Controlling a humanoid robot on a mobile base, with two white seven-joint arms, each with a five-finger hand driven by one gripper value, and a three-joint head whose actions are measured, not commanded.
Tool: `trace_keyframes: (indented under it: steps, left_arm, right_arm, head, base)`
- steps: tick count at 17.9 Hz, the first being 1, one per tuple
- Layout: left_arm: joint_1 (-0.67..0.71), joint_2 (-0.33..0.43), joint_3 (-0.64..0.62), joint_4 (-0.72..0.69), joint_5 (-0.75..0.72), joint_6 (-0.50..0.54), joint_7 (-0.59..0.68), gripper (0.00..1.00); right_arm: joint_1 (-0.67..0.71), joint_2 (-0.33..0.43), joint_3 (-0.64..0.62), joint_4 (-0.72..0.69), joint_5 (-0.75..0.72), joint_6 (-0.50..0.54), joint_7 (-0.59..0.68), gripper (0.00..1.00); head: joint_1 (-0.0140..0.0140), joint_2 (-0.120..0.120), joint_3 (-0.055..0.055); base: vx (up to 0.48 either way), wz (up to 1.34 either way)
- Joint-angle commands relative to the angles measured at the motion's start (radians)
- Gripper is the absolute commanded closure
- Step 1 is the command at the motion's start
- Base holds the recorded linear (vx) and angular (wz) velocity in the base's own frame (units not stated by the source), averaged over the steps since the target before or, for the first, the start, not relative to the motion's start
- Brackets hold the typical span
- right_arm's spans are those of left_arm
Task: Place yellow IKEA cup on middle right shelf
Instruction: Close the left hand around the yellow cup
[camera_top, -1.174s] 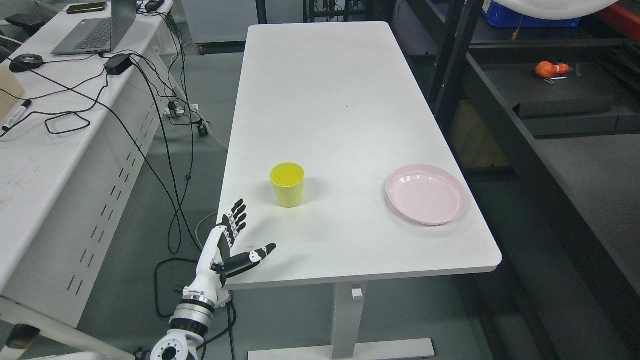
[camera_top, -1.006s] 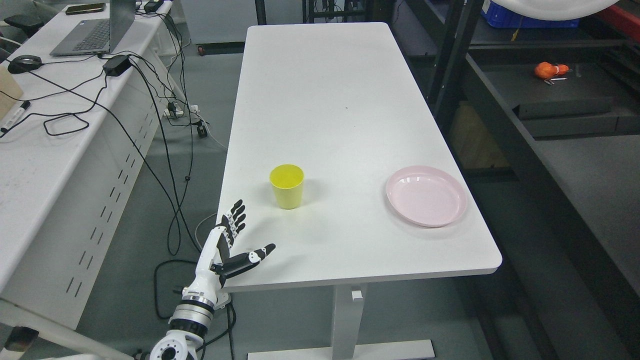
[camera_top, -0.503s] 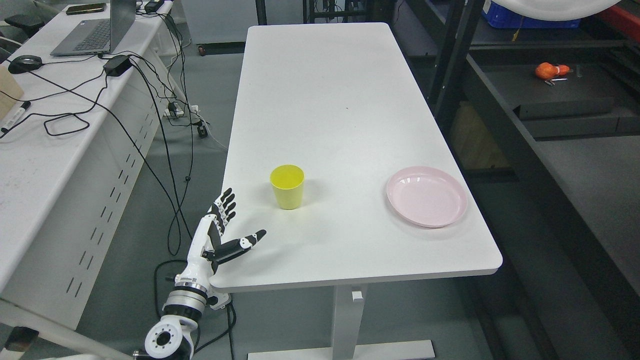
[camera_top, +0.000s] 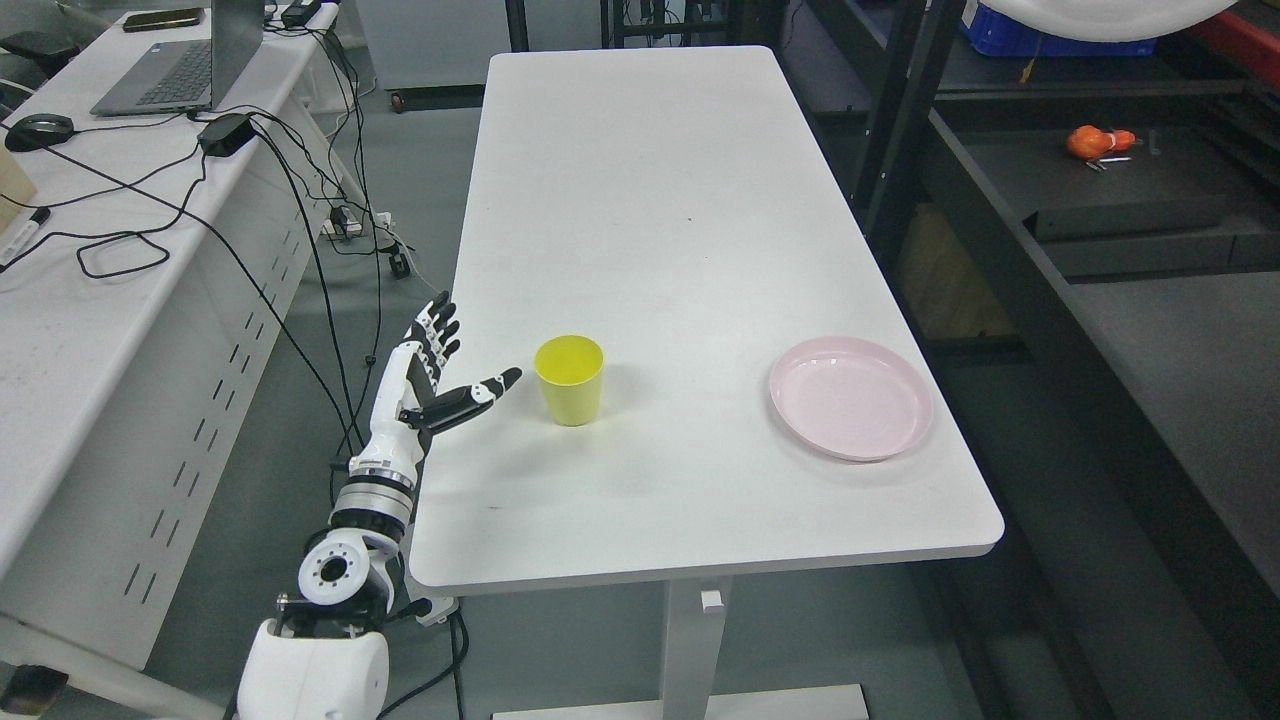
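Note:
A yellow cup (camera_top: 569, 379) stands upright on the white table (camera_top: 660, 220), near its left edge. My left hand (camera_top: 450, 365) is open, fingers spread and thumb pointing at the cup, just left of it at the table's edge, not touching it. The dark shelf rack (camera_top: 1130, 230) stands to the right of the table. My right arm does not show.
A pink plate (camera_top: 850, 397) lies at the table's front right. An orange object (camera_top: 1090, 141) lies on the shelf at the back right. A desk (camera_top: 70, 300) at left holds a laptop (camera_top: 175, 62), a mouse and cables hanging down.
My left hand has moved up and forward along the table's left edge, from the front corner to beside the cup. The camera has shifted slightly.

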Motion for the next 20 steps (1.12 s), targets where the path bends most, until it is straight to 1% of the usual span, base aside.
trace_keyframes:
  steps: [1, 3, 5, 8, 13, 17, 20]
  left_arm:
    - [-0.118, 0.017, -0.111, 0.192, 0.000, -0.001, -0.016, 0.01]
    - [-0.115, 0.017, -0.177, 0.192, 0.000, 0.001, -0.014, 0.01]
    - [-0.115, 0.017, -0.198, 0.225, 0.001, 0.005, -0.008, 0.01]
    - [-0.128, 0.017, -0.186, 0.306, 0.003, 0.004, -0.003, 0.01]
    - [-0.202, 0.017, -0.126, 0.423, 0.003, 0.001, -0.003, 0.01]
    - [-0.239, 0.017, -0.129, 0.458, 0.003, -0.004, -0.005, 0.01]
    - [-0.240, 0.017, -0.165, 0.457, 0.010, -0.007, -0.016, 0.01]
  right_arm:
    - [0.014, -0.017, 0.017, 0.000, -0.025, 0.001, -0.001, 0.01]
    - [0.014, -0.017, 0.017, 0.000, -0.025, 0.001, -0.001, 0.01]
    - [0.014, -0.017, 0.017, 0.000, -0.025, 0.001, -0.001, 0.01]
    - [0.014, -0.017, 0.017, 0.000, -0.025, 0.001, -0.001, 0.01]
    - [0.014, -0.017, 0.017, 0.000, -0.025, 0.001, -0.001, 0.01]
    - [0.014, -0.017, 0.017, 0.000, -0.025, 0.001, -0.001, 0.01]
    - [0.014, -0.017, 0.017, 0.000, -0.025, 0.001, -0.001, 0.01]
  head:
    - [0.0000, 0.000, 0.000]
    - [0.0000, 0.000, 0.000]
    - [0.0000, 0.000, 0.000]
    - [0.0000, 0.000, 0.000]
    - [0.0000, 0.000, 0.000]
    - [0.0000, 0.000, 0.000]
    - [0.0000, 0.000, 0.000]
  base:
    - [0.026, 0.00]
    - [0.023, 0.00]
    - [0.010, 0.00]
    - [0.000, 0.00]
    - [0.000, 0.00]
    - [0.000, 0.00]
    - [0.000, 0.00]
